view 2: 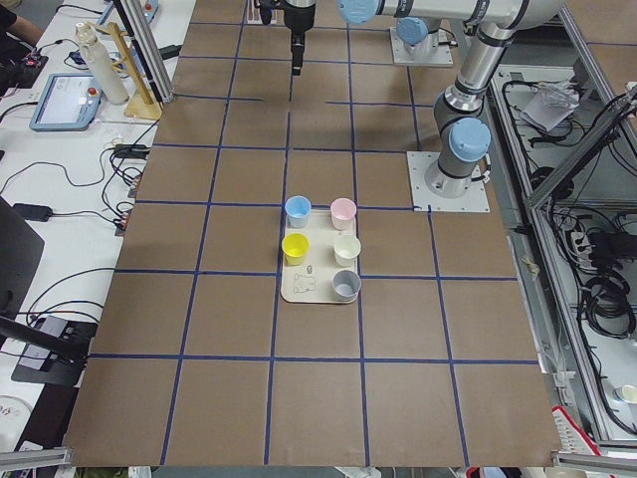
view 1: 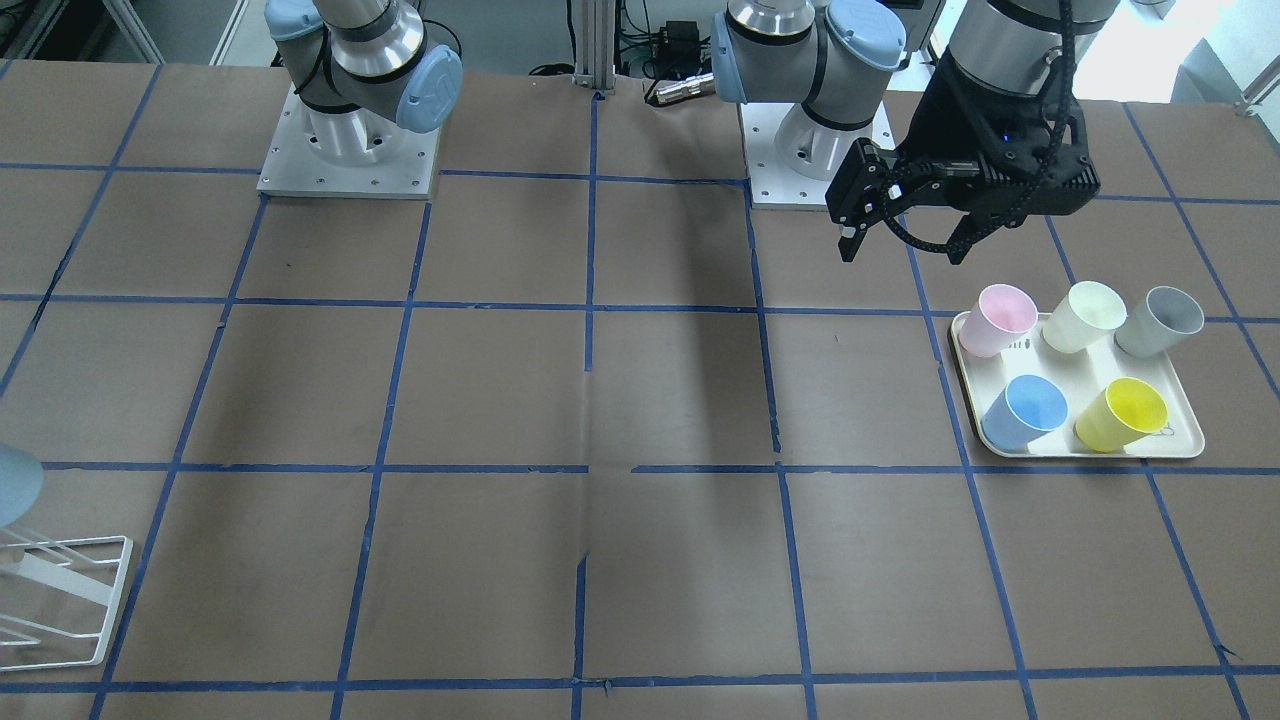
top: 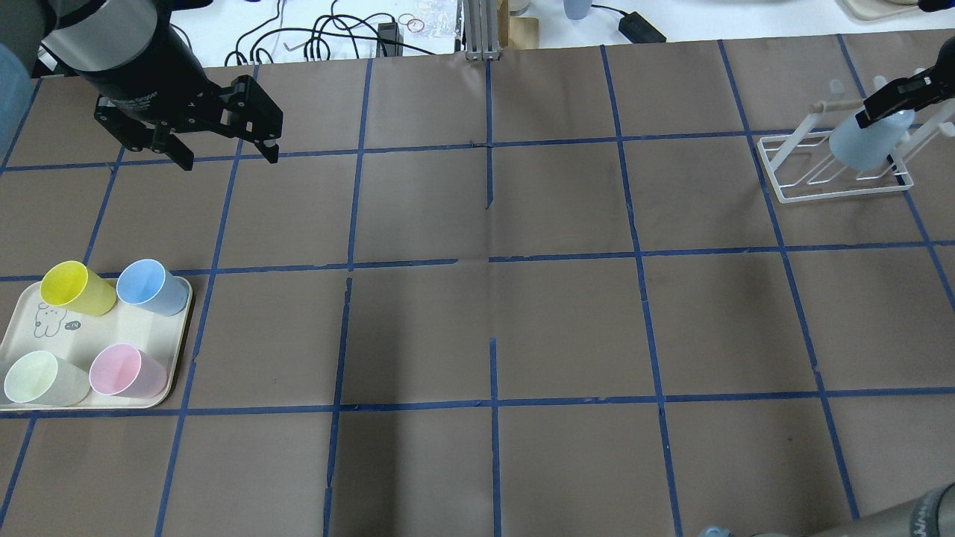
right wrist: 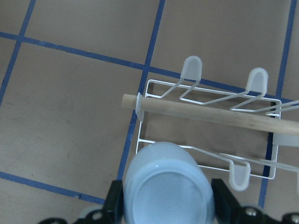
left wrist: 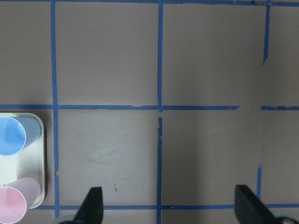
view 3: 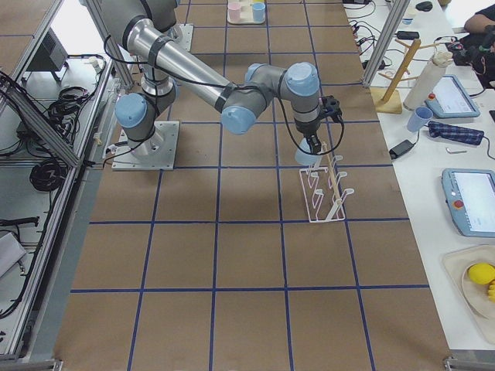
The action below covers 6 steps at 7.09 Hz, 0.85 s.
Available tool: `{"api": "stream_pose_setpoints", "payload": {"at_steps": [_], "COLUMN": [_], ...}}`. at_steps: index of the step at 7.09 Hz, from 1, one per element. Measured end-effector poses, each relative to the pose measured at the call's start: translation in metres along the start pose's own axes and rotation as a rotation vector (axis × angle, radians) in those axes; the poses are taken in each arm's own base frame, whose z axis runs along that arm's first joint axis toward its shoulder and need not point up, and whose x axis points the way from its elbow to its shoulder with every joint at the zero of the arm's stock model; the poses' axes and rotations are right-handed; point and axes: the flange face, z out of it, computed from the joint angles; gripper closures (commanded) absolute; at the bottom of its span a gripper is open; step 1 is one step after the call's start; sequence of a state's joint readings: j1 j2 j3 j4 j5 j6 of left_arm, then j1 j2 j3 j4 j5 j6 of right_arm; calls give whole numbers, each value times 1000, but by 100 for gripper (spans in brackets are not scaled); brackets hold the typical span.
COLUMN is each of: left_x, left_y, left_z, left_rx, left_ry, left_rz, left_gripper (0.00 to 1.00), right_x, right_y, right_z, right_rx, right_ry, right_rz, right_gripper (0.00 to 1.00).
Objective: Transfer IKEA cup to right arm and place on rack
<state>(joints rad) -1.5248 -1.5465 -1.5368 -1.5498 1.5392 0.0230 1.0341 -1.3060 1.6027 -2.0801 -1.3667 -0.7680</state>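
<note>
My right gripper [top: 884,104] is shut on the IKEA cup [top: 864,142], a pale light-blue tumbler held upside down and tilted over the white wire rack [top: 821,183] at the far right. In the right wrist view the cup [right wrist: 168,186] fills the space between the two black fingers [right wrist: 223,196], its base towards the camera, just in front of the rack [right wrist: 205,95] and its wooden peg rod. The front-facing view shows the cup [view 1: 15,485] at the left edge above the rack [view 1: 70,600]. My left gripper [top: 227,158] is open and empty, above the table beyond the tray.
A cream tray [top: 74,335] at the near left holds a yellow cup [top: 74,287], a deeper blue cup [top: 153,287], a pink cup [top: 127,371] and a pale green cup [top: 41,378]. A grey cup [view 1: 1160,320] also stands on it.
</note>
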Motion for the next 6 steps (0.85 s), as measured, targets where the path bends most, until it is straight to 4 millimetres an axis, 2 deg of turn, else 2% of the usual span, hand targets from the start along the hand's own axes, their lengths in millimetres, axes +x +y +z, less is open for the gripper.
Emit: {"api": "stream_pose_setpoints", "payload": {"at_steps": [6], "left_x": [0], "left_y": [1], "left_z": [1], "left_rx": [-2], "left_ry": [-1], "left_rz": [0], "left_gripper": [0], "right_x": [9], "right_y": [-2], "right_z": [37], "right_rx": [-19], "right_ry": [-11], "right_rz": [-2], "right_gripper": [100]}}
